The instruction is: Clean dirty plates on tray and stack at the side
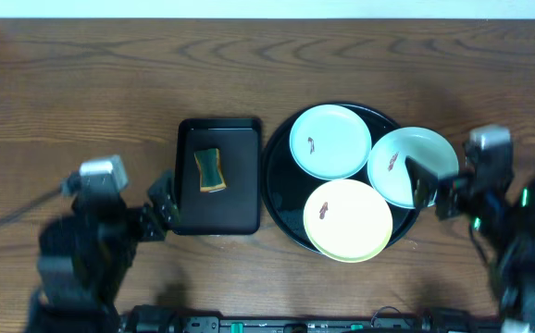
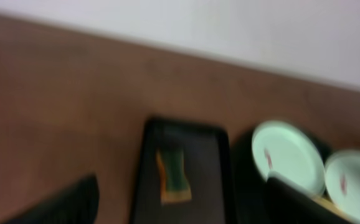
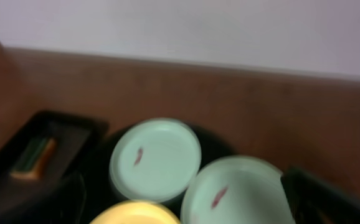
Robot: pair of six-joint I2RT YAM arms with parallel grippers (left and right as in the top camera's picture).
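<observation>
table (image 1: 82, 92): brown wood with dark, flowing grain and a matt finish. It fills nearly the whole overhead view and bears everything listed below.
wall (image 3: 180, 25): plain, pale and unmarked, meeting the table's far edge in a straight line. It is a thin strip from overhead and a broad band in both wrist views.
sharpness: both wrist views are blurred, so fine detail there cannot be read.
round tray (image 1: 270, 180): large, glossy black, with a raised rim. It lies right of the table's centre, between the two arms.
far mint plate (image 1: 330, 141): pale green with a small brown smear, on the far part of the round tray.
right mint plate (image 1: 406, 165): pale green and smeared likewise. It is on the tray's right side and its outer edge reaches over the rim.
yellow plate (image 1: 348, 220): pale yellow with one brown smear, on the near part of the tray. The three plates crowd edge to edge, and which overlaps which is unclear.
rectangular tray (image 1: 240, 199): smaller and black, just left of the round tray, with the rims close together.
sponge (image 1: 210, 170): yellow and green, lying inside the rectangular tray.
left gripper (image 1: 162, 207): jaws spread wide, grasping nothing, at the rectangular tray's near-left corner.
right gripper (image 1: 434, 190): jaws spread wide, grasping nothing. From overhead its fingers overlap the right mint plate's outer edge, and contact cannot be judged.
cable (image 1: 8, 220): grey, running over the table from the left edge to the left arm.
</observation>
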